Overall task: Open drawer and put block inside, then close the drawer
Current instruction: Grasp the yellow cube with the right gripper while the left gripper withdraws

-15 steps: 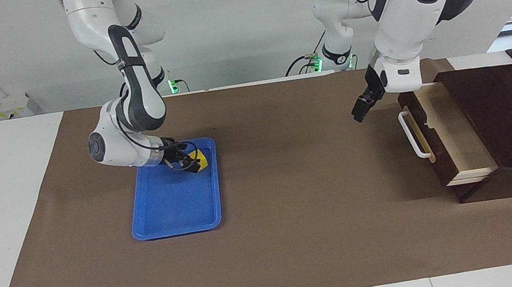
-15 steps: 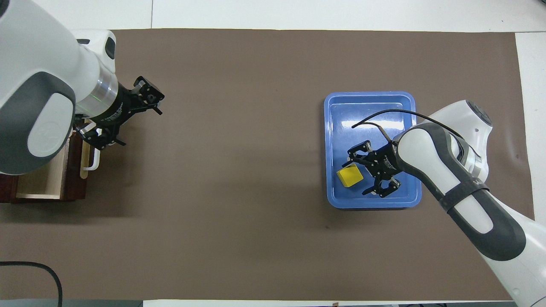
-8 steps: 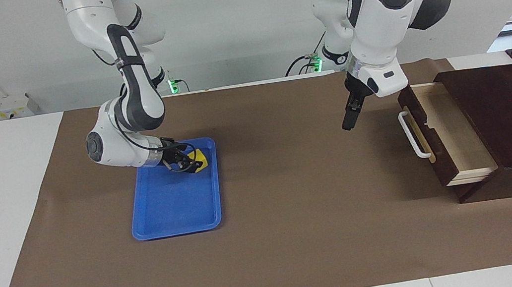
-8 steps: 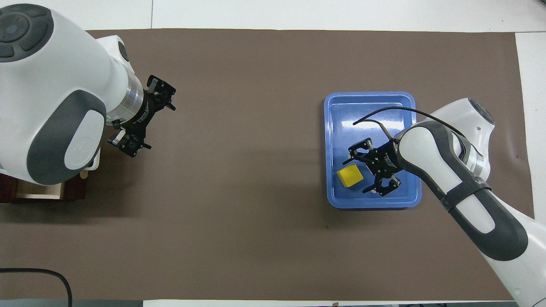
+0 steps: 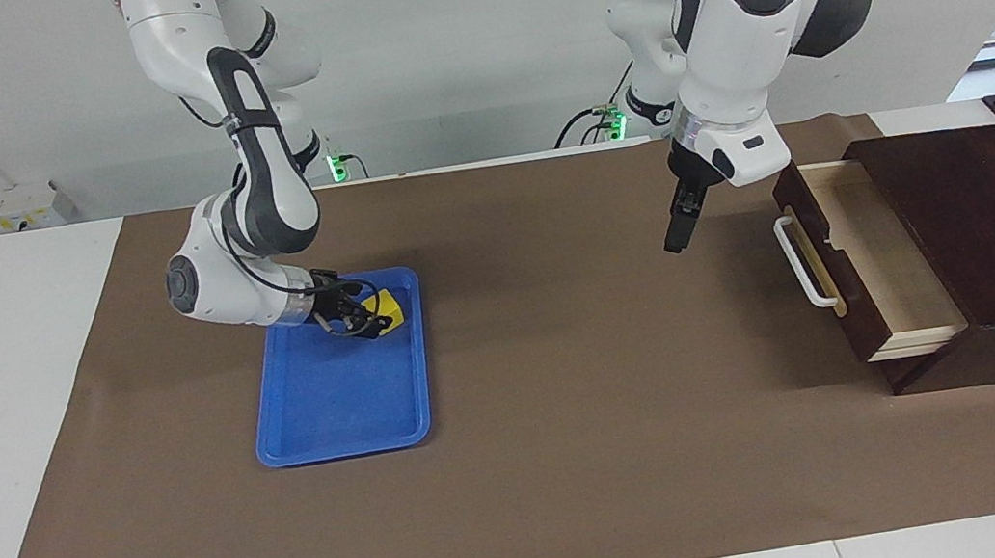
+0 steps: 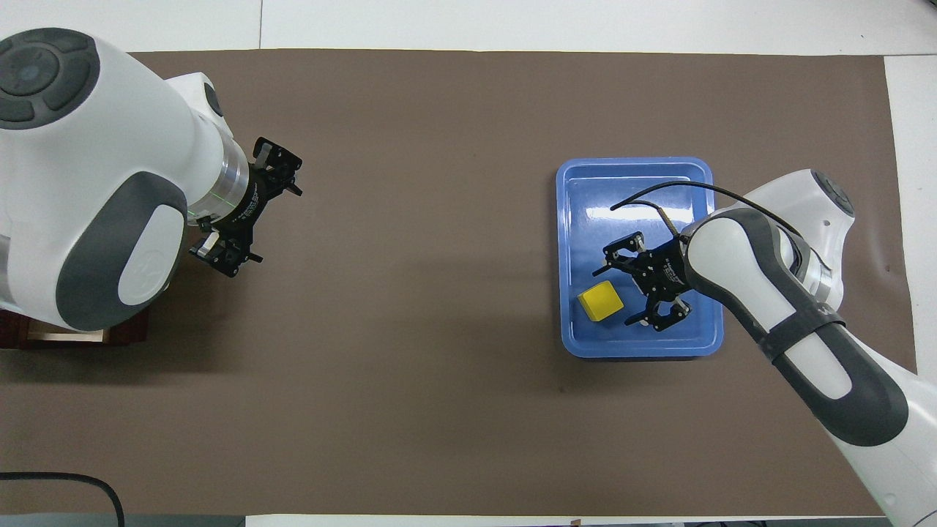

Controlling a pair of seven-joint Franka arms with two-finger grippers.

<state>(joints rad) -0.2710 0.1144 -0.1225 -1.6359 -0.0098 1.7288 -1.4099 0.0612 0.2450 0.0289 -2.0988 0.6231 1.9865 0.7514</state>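
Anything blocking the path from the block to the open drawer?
Nothing visible on the mat between them. The block sits in the blue tray; the drawer is pulled open. The left pincer hangs above the mat in front of the drawer.

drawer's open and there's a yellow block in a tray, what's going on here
The drawer already stands pulled open at the left arm's end of the table. The left gripper, open and empty, hangs over the bare mat in front of it. The right gripper is low in the blue tray, open beside the block, which lies in the tray and is not gripped.
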